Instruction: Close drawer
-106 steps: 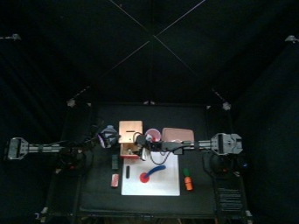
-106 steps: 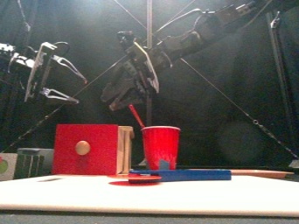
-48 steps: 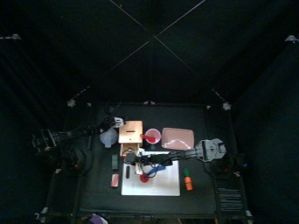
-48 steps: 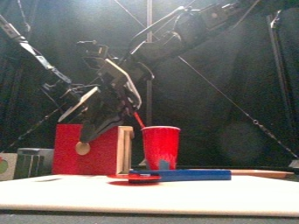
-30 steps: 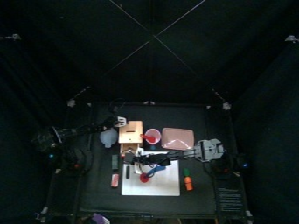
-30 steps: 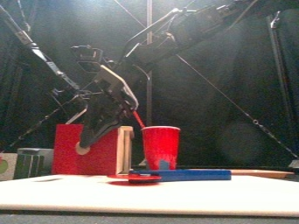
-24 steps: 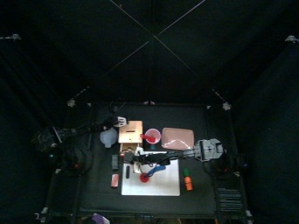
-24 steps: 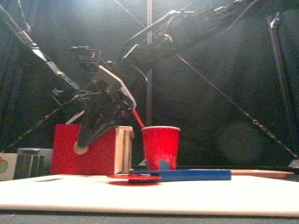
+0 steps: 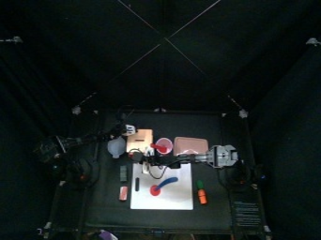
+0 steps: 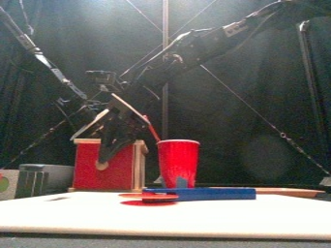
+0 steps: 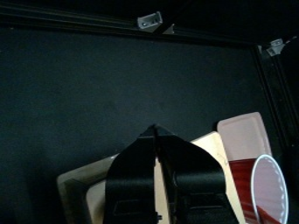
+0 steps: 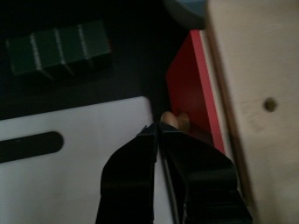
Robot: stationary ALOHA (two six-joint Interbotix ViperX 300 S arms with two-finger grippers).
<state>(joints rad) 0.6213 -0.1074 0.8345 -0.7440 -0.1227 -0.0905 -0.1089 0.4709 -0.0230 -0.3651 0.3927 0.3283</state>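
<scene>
The drawer [image 9: 142,140] is a tan wooden unit with a red front [image 10: 107,165] and a small tan knob [image 12: 173,120]. In the front view the red front sits flush with the unit. My right gripper [image 12: 153,128] is shut, its tips right at the knob on the red front; in the front view it [image 10: 119,136] hangs before the front's upper part. My left gripper [image 11: 152,131] is shut and empty, over the tan unit [image 11: 87,188] at its back left, also in the top view [image 9: 127,129].
A red cup [image 10: 177,162] and a pinkish box [image 9: 190,144] stand right of the drawer. A white board [image 9: 163,187] in front holds a blue tool [image 10: 200,193] and a red plate [image 10: 149,201]. A green block [image 12: 59,52] lies left of the board.
The drawer front has gone in: its wooden side no longer sticks out towards the camera. My right gripper moved back with it to the front. The left arm moved sideways and down.
</scene>
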